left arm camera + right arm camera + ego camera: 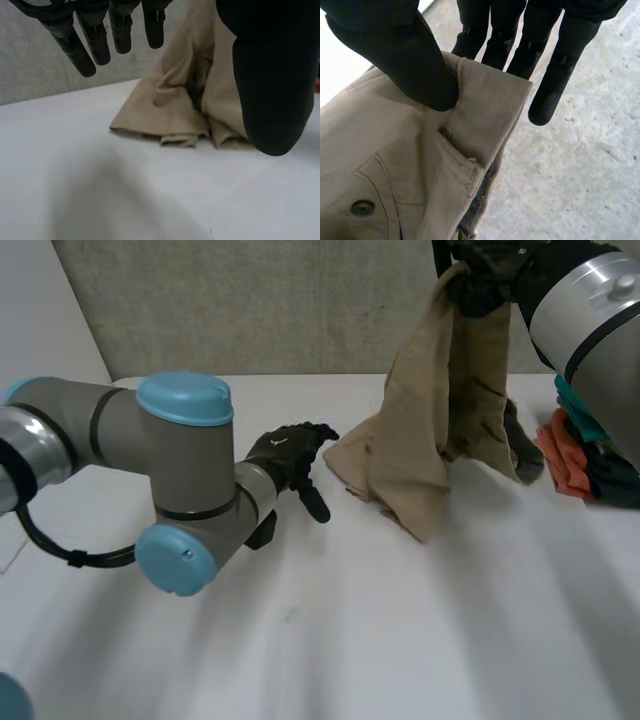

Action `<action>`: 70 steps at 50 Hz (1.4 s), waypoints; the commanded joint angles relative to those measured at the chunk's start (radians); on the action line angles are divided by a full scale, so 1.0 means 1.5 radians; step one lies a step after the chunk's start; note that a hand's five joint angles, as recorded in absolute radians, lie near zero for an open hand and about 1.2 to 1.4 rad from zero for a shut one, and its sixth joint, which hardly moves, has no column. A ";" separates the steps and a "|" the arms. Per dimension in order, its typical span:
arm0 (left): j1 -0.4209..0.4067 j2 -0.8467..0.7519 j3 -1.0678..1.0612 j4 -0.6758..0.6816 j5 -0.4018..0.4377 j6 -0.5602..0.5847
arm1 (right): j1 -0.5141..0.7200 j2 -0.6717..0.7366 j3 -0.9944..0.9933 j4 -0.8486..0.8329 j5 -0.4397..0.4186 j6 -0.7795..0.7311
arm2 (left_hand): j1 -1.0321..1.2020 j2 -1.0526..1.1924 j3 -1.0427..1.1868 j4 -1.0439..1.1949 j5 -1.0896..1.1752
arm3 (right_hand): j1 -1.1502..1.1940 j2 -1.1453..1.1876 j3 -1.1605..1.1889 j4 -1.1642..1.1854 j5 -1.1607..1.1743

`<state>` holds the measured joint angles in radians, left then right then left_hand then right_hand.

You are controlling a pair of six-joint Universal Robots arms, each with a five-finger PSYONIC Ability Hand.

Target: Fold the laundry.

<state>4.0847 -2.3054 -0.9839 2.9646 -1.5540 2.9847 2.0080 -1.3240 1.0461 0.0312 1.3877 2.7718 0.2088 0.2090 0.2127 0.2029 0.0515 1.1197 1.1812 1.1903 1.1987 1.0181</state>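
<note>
A tan garment (430, 430) hangs from my right hand (480, 275), which is raised at the back right of the table; the lower end rests bunched on the white table (400, 620). In the right wrist view my right hand (395, 50) pinches the tan cloth (485, 105) between thumb and fingers, a button showing below. My left hand (290, 455) hovers low just left of the cloth's lower edge, fingers straight and spread, holding nothing. In the left wrist view the fingers (95, 40) and thumb stand apart in front of the tan cloth (175, 110).
A heap of other laundry, orange (565, 460) and teal (600, 465), lies at the table's right edge behind the garment. A dark grey piece (520, 445) shows beside the hanging cloth. A grey wall rises behind the table.
</note>
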 commanded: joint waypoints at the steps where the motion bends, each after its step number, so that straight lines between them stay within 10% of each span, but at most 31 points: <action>1: -0.024 -0.053 0.075 0.000 -0.004 -0.053 | 0.033 -0.043 0.012 0.020 -0.001 0.002 | -0.023 -0.023 -0.025 -0.019 -0.034 | 0.184 0.143 0.137 0.132 0.136; 9: -0.074 -0.077 0.098 -0.019 0.010 -0.104 | 0.050 -0.055 0.002 0.031 0.009 0.000 | 0.126 0.126 0.123 0.130 0.115 | 0.184 0.143 0.137 0.132 0.136; 15: -0.077 -0.076 0.107 -0.032 -0.022 -0.103 | 0.049 -0.052 -0.009 0.039 0.023 -0.001 | 0.791 0.791 0.788 0.795 0.779 | 0.184 0.143 0.137 0.132 0.136; 23: 0.013 0.102 0.073 -0.108 -0.118 -0.036 | -0.025 -0.029 -0.008 0.068 0.028 -0.021 | 0.792 0.792 0.789 0.796 0.780 | 0.184 0.143 0.137 0.132 0.136; 37: 0.128 0.476 0.011 -0.126 0.053 0.165 | -0.101 -0.044 0.025 0.133 0.008 -0.035 | 0.792 0.792 0.789 0.796 0.780 | 0.184 0.143 0.137 0.132 0.136; 52: 0.149 0.211 0.103 -0.116 0.017 0.273 | -0.055 0.105 0.025 0.027 0.030 -0.011 | 0.792 0.792 0.789 0.796 0.780 | 0.184 0.143 0.137 0.132 0.136; 59: 0.151 0.067 0.299 0.004 0.046 0.311 | -0.015 0.222 -0.077 -0.173 0.086 -0.017 | 0.792 0.792 0.789 0.796 0.780 | 0.184 0.143 0.137 0.132 0.136; 70: 0.149 0.153 0.305 0.265 -0.030 0.277 | -0.008 0.240 -0.197 -0.413 0.138 0.026 | 0.792 0.792 0.789 0.796 0.780 | 0.184 0.143 0.137 0.132 0.136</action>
<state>4.3127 -2.1676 -0.4286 3.2204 -1.5452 3.4234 1.9965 -0.9532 0.8032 -0.5138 1.6031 2.7772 1.1774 1.2037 1.1996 1.1960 0.9804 1.1198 1.1812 1.1917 1.2000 1.0186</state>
